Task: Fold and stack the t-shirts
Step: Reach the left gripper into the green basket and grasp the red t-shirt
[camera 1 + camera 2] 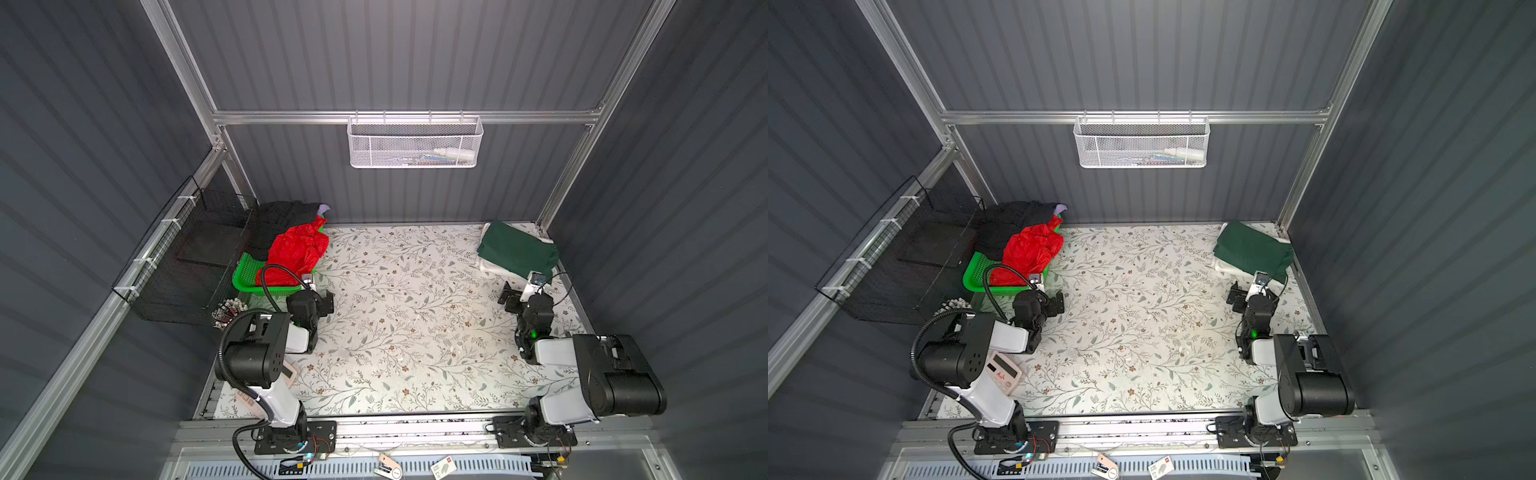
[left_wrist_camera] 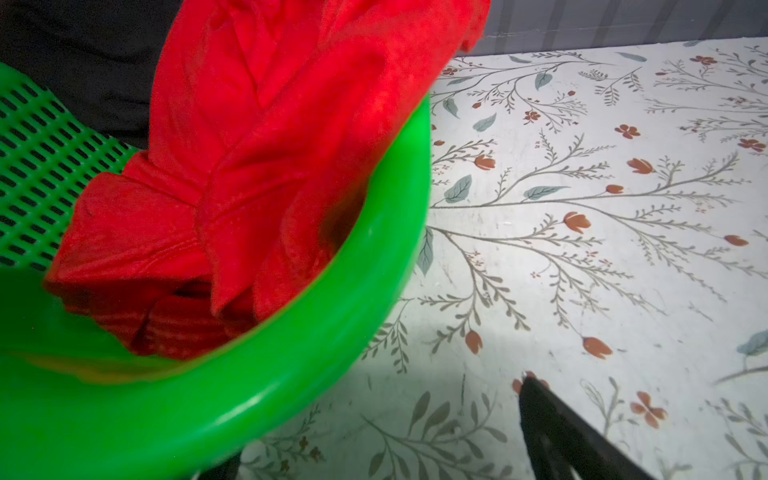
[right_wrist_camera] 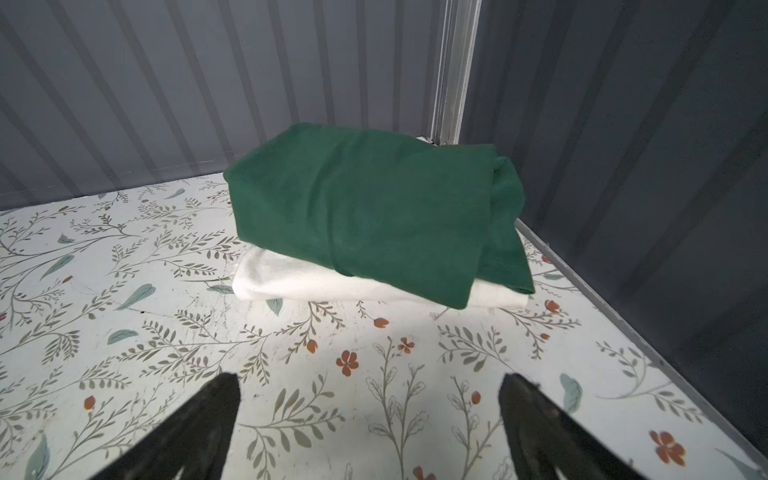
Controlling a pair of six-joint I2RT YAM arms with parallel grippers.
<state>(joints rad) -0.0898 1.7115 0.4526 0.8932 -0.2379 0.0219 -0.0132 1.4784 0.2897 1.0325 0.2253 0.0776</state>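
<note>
Spilling from the basket [image 1: 248, 266] at the surface's far left corner, the red t-shirt [image 1: 296, 249] lies just beyond the left gripper [image 1: 327, 300], jaws apart; the right gripper [image 3: 370, 386], also apart, sits well away.

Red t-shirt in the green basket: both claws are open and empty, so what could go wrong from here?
1. The crumpled bright red thin t-shirt drapes over the rim of the green plastic lattice basket, against a black t-shirt; the left claw pulling it may drag the black one out or shift the basket.
2. The folded dark green t-shirt overhangs the folded white t-shirt beneath; adding another could skew the stack.
</note>
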